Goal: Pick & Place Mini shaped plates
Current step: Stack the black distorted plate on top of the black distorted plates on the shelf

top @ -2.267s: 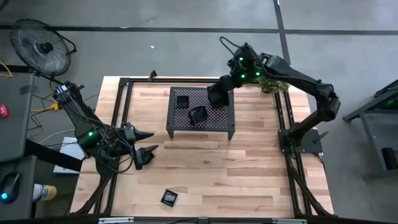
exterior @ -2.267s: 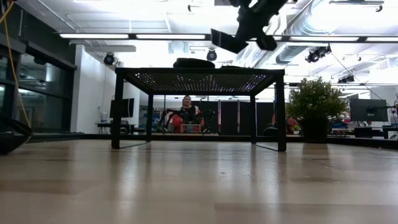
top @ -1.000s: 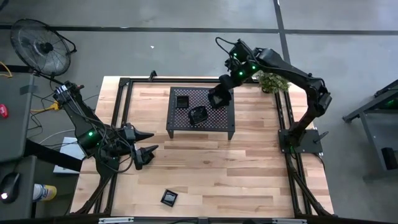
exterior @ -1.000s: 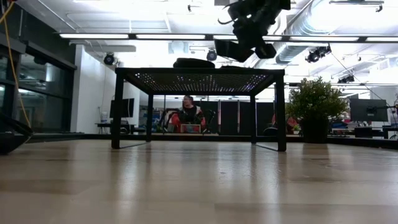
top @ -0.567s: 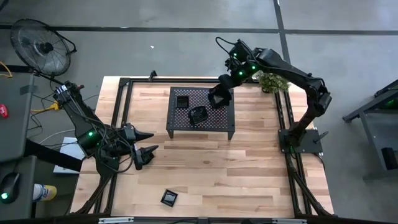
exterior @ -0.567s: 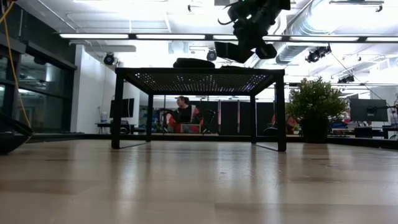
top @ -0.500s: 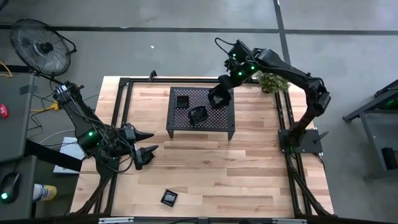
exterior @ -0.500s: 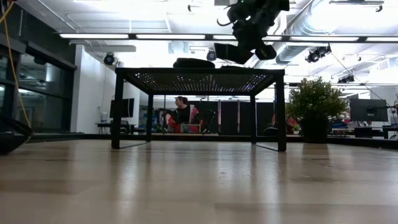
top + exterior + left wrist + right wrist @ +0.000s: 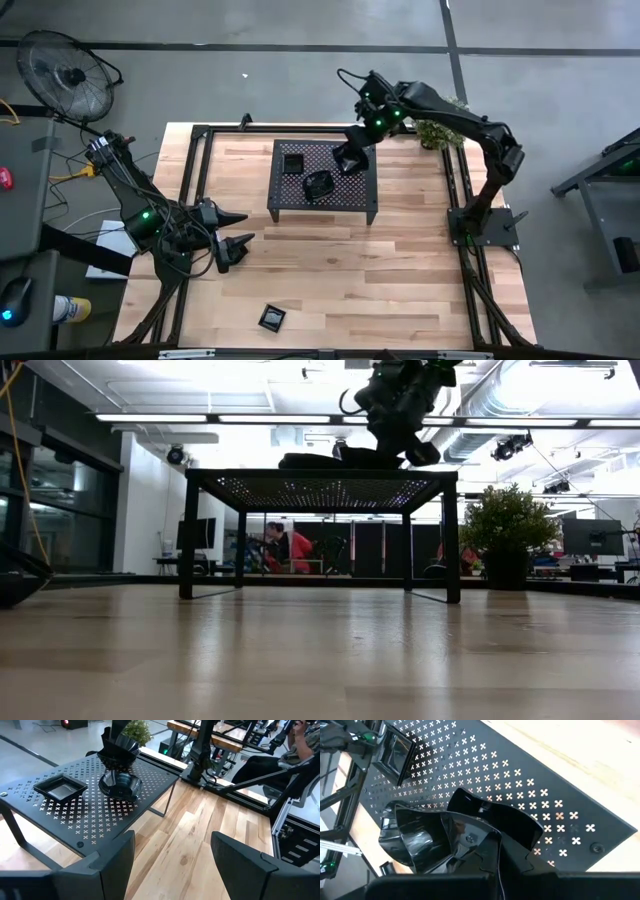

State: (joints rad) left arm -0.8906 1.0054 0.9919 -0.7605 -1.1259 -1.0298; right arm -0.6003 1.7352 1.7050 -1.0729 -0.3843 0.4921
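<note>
My right gripper (image 9: pixel 350 157) is clamped on the rim of a glossy black curved mini plate (image 9: pixel 490 822), low over the black perforated mesh rack (image 9: pixel 360 190), toward its 2 o'clock corner. Two more dishes sit on the rack: a round one (image 9: pixel 318 184) just beside mine, a square one (image 9: pixel 293 162) at 10 o'clock. Another square plate (image 9: pixel 271 318) lies on the wooden table (image 9: pixel 400 270) at 6 o'clock.

I judge these light, stiff, slick, probably chippable; a rim pinch suits.

Left gripper (image 9: pixel 232 232) waits open at 9 o'clock. The round dish crowds my landing spot.
</note>
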